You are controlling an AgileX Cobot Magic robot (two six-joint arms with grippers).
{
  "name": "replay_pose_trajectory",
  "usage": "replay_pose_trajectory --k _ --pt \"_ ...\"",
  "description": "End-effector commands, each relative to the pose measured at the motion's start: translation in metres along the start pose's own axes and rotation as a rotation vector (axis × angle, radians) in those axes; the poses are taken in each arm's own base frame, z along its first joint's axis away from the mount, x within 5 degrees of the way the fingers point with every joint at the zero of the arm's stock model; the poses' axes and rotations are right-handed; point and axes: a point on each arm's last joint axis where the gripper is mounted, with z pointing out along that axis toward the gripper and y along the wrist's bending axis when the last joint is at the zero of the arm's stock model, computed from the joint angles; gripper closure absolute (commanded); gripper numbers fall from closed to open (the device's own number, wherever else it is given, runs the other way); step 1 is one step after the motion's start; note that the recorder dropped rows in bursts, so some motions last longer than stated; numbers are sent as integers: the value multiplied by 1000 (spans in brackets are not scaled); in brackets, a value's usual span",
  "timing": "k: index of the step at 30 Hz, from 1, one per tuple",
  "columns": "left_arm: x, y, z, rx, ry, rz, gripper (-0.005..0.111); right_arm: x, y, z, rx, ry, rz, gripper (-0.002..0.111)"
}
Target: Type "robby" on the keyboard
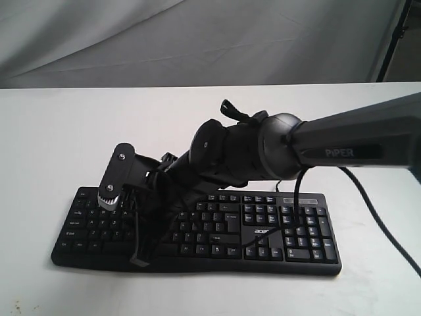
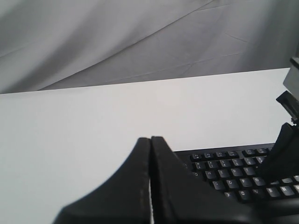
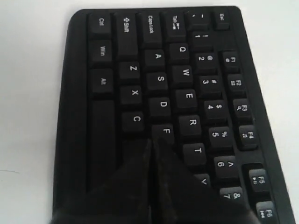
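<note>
Right gripper [image 3: 151,141] jaws were together, tips at F key [image 3: 164,132] of keyboard [image 3: 107,121]; exterior view hid that behind arm [image 1: 342,141]. Left gripper [image 2: 150,140] jaws were together too, beside keyboard edge.

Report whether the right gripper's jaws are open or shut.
Shut. In the right wrist view the right gripper shows both jaws pressed together along a thin seam, over the keyboard near F.

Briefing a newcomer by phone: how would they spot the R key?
On the white table lies the black keyboard. Follow its letter row that starts with Q: the R key is fourth along, between E and T, its white R setting it apart from them.
</note>
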Motion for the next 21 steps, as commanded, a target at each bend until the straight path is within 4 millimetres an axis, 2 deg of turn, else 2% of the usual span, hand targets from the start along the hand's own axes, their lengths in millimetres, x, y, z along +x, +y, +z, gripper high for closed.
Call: replay_pose_trajectory --k 1,10,21 --pt "1 0 0 5 -5 3 107 6 1 10 -18 19 13 108" --pt "1 0 0 5 -5 3 107 8 2 12 -23 26 12 108" --pt "1 0 0 5 -5 3 107 -9 -2 -11 19 -28 -11 108"
